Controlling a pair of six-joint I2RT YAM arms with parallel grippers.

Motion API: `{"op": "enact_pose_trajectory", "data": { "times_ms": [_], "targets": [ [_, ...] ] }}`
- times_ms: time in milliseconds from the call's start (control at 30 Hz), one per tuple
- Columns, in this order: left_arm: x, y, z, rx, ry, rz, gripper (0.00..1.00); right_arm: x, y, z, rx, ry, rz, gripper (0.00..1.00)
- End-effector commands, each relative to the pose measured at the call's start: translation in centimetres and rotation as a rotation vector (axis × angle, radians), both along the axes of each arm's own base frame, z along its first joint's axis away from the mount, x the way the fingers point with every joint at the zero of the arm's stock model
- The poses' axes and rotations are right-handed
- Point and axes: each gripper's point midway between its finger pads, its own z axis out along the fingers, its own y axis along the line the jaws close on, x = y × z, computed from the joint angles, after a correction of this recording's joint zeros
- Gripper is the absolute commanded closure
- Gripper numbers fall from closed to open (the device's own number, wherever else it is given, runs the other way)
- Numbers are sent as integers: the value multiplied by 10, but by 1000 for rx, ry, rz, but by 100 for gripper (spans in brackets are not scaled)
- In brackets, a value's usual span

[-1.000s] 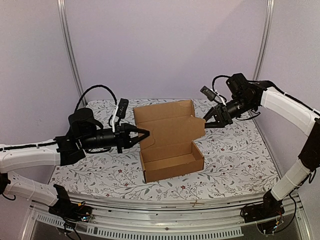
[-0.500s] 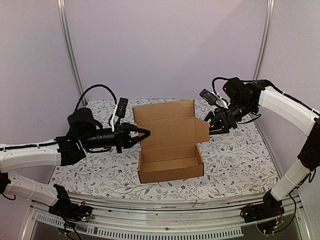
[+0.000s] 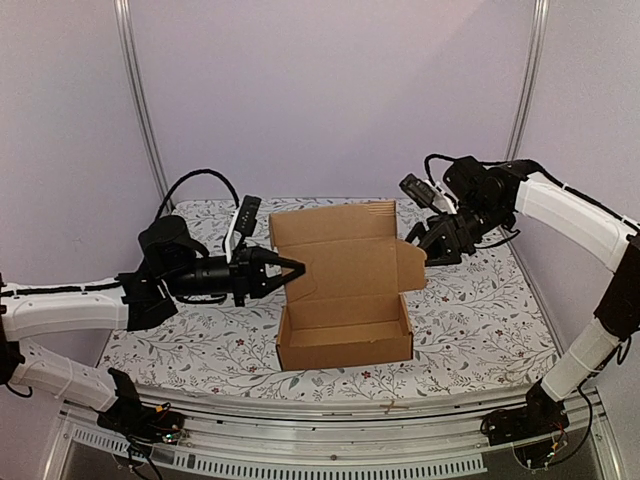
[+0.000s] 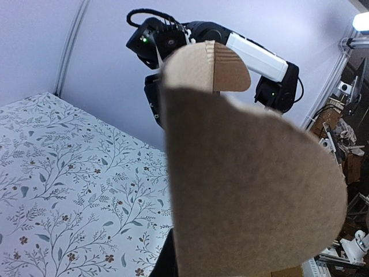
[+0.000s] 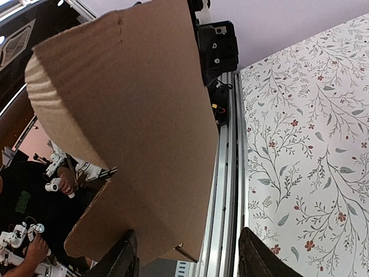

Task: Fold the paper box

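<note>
Brown paper box point(image 3: 345, 300), lid up. Guess the left claw point(image 3: 297, 271) pinches one side flap point(image 3: 303, 287) to steady it; the right claw point(image 3: 422, 245) hangs open around the other.

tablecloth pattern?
White tablecloth with grey leafy vines, small red flowers; clearest in right wrist view.

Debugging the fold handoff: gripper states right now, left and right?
Left gripper: closed on the left flap of the paper box.
Right gripper: open, at the right flap, not gripping it.
</note>
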Motion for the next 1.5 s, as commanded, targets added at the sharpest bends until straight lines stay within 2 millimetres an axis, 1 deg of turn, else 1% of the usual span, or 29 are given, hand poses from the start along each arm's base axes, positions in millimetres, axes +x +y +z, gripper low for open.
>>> {"op": "enact_pose_trajectory", "data": {
  "times_ms": [0,100,200,267,333,433,600,867,1067,1167,1233,1300,1333,1400,1467],
  "targets": [
    [5,-3,-1,-24,34,-11,100,-6,12,7,17,-16,16,43],
    [5,-6,1,-34,41,-27,100,-11,15,8,5,-76,1,42],
    [4,-9,3,-41,43,-40,100,-10,15,11,-4,-85,-34,42],
    [4,-8,5,-42,38,-37,100,-10,13,8,-18,-70,-44,42],
    [4,-5,6,-30,25,-20,100,-9,9,7,-8,-38,-48,42],
    [5,3,9,-11,2,14,100,-4,-2,13,25,-16,-69,42],
    [8,14,11,-2,-17,67,100,-11,-7,16,43,-29,-66,39],
    [10,7,7,-6,15,42,100,-16,-4,21,56,-27,-44,34],
    [11,4,5,-7,26,37,100,-27,1,23,63,-15,-8,28],
    [9,0,7,-14,27,19,100,-32,6,20,52,-26,8,27],
    [7,-3,9,-19,27,-3,100,-28,9,15,36,-36,3,29],
    [3,-6,9,-24,30,-30,100,-22,13,12,19,-45,-16,33],
    [1,-7,10,-30,30,-49,100,-18,15,10,5,-44,-26,35],
    [-6,-8,13,-47,23,-96,100,-13,17,9,-2,-47,-33,42],
    [-10,-9,12,-50,28,-119,100,-9,19,9,-4,-46,-38,47]
  ]
}}
